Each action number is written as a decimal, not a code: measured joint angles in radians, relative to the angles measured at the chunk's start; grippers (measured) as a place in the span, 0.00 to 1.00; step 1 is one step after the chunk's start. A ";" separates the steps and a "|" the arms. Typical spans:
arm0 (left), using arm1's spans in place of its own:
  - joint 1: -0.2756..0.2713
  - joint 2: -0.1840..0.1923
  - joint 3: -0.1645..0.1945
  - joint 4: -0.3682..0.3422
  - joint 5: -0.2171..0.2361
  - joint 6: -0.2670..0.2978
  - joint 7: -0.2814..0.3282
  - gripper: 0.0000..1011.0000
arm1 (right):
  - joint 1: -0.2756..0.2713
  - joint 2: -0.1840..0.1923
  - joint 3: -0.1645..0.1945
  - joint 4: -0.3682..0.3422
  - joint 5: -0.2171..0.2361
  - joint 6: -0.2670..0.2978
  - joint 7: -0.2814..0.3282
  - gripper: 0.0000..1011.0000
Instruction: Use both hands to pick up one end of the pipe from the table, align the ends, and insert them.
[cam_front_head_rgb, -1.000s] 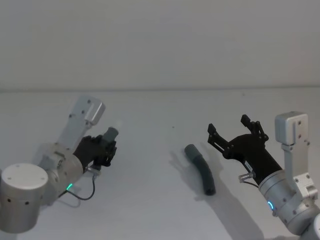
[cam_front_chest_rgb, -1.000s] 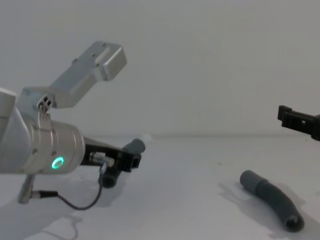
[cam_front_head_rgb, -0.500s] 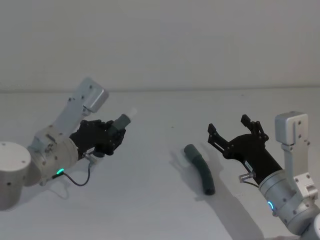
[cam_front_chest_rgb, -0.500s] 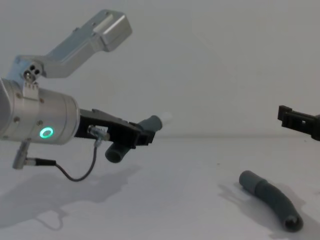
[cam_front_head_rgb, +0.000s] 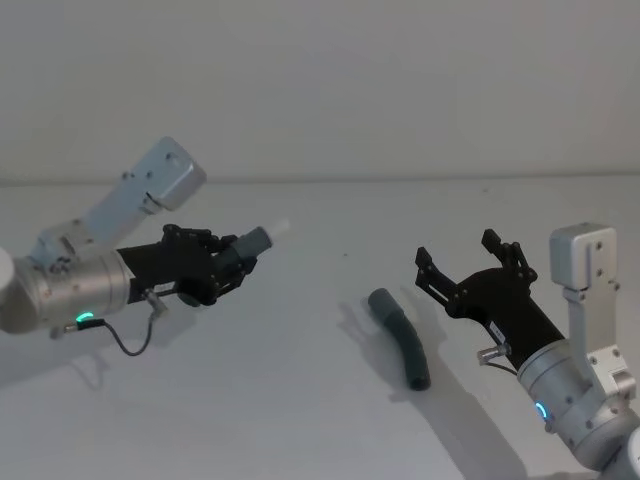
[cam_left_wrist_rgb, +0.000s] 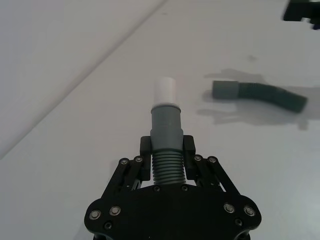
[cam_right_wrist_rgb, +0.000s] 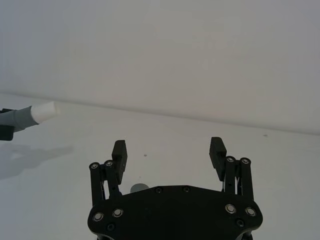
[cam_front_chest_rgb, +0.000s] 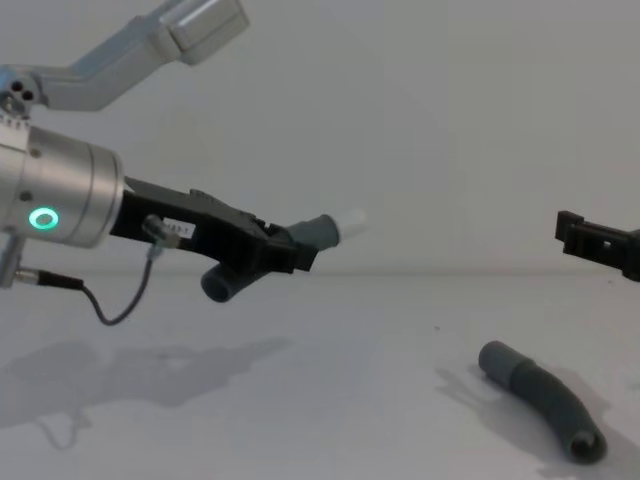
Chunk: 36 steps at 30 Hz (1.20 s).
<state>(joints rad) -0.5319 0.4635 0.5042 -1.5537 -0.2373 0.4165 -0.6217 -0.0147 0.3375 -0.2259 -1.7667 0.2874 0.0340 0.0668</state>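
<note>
One ribbed hose piece (cam_front_head_rgb: 250, 246) is gripped by the left gripper (cam_front_head_rgb: 232, 268), whose fingers are closed on the ribbed section just behind the smooth grey cuff (cam_left_wrist_rgb: 165, 125). It is held clear of the table (cam_front_head_rgb: 300, 400), well to the left. Its narrow white tip (cam_front_head_rgb: 279, 228) is pointed away from the robot and toward the right side; in the chest view it is seen tilted upward.

The second hose piece (cam_front_head_rgb: 402, 340) is left lying flat on the table, and this is the piece on which the coming move is judged to turn. Its long axis is laid obliquely: the wider grey sleeve (cam_front_head_rgb: 381, 301) is at the far end, turned toward the left arm, and the plain dark end is nearer the robot. The piece is slightly curved.

The right gripper (cam_front_head_rgb: 457, 250) is held above the table with its fingers spread wide and nothing between them. The lying piece is found below these fingers and a little to their left, near but not touching. In the right wrist view, a small grey piece, probably the sleeve (cam_right_wrist_rgb: 139, 188), is glimpsed just over the gripper body. The right arm is plainly the nearer one.

A descent is probably called for, with the open fingers set across the hose's long axis, behind the sleeve, so that the sleeve is left free for the white tip.
</note>
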 joint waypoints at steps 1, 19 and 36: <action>-0.004 0.003 0.002 0.002 -0.003 -0.003 -0.014 0.33 | 0.000 0.000 0.000 0.000 0.000 0.000 0.000 0.99; -0.229 0.090 0.111 0.148 -0.039 -0.044 -0.418 0.33 | 0.000 0.000 0.000 0.000 0.000 0.000 0.000 0.99; -0.482 0.074 0.271 0.361 -0.002 -0.061 -0.778 0.33 | 0.000 0.000 0.000 0.000 0.000 0.000 0.000 0.99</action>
<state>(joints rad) -1.0143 0.5376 0.7756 -1.1925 -0.2391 0.3559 -1.3996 -0.0146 0.3375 -0.2258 -1.7668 0.2874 0.0340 0.0668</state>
